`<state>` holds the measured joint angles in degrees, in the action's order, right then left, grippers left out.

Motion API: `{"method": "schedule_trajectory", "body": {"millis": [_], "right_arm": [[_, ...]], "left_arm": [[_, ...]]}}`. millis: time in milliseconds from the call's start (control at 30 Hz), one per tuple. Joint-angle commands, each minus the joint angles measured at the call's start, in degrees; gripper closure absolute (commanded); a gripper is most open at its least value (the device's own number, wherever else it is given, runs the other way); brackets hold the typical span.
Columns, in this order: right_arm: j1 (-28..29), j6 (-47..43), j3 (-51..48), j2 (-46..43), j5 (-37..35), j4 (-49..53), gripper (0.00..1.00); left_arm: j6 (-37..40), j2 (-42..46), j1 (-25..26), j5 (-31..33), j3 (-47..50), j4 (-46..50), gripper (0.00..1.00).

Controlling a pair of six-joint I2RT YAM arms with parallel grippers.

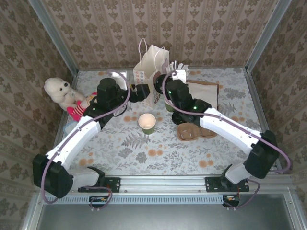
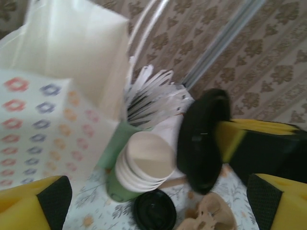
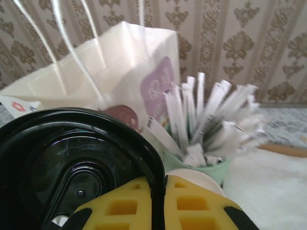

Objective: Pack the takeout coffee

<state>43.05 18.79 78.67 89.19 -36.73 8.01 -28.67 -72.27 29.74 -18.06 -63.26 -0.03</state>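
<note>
Currently lidding, I judge: right fingers point(image 3: 144, 201) clamp a black lid point(image 3: 72, 163), left fingers point(image 2: 33, 203) spread empty; the open green cup point(image 1: 147, 123) stands mid worktop point(image 1: 144, 155), but next the lid must pass to the left gripper.

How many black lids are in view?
2: held lid in the right gripper, loose lid on the table by the cream cup stack. More may be hidden.

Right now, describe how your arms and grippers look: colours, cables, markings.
The left arm and right arm have white shells between black joints, each trailed by a mauve cable. Small green lights glow on the right arm's black wrist. The left gripper has yellow fingers with black textured pads. The right gripper is yellow with square cut-outs.
</note>
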Motion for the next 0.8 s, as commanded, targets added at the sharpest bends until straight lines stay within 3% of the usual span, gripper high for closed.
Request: {"method": "schedule_trajectory", "body": {"millis": [0,267,467,667,767], "right_arm": [[1.5,-3.0,7.2,3.5,-3.0,1.3,0.90],[2.8,-1.8,10.7,5.3,-3.3,4.1,0.91],[3.0,-1.1,11.5,5.1,-2.2,4.8,0.91],[3.3,-0.5,12.6,5.8,-2.0,6.0,0.90],[3.1,0.1,12.9,5.2,0.3,6.3,0.86]], "left_arm": [[3.1,-2.1,0.8,-2.7,-3.8,-1.1,0.10],[4.5,-6.2,1.1,3.4,-7.4,-0.1,0.32],[3.4,-7.2,1.2,4.1,-7.4,0.6,0.35],[3.9,-7.3,1.2,4.3,-7.5,1.7,0.65],[5.0,-7.0,1.2,4.3,-7.4,2.0,0.75]]}}
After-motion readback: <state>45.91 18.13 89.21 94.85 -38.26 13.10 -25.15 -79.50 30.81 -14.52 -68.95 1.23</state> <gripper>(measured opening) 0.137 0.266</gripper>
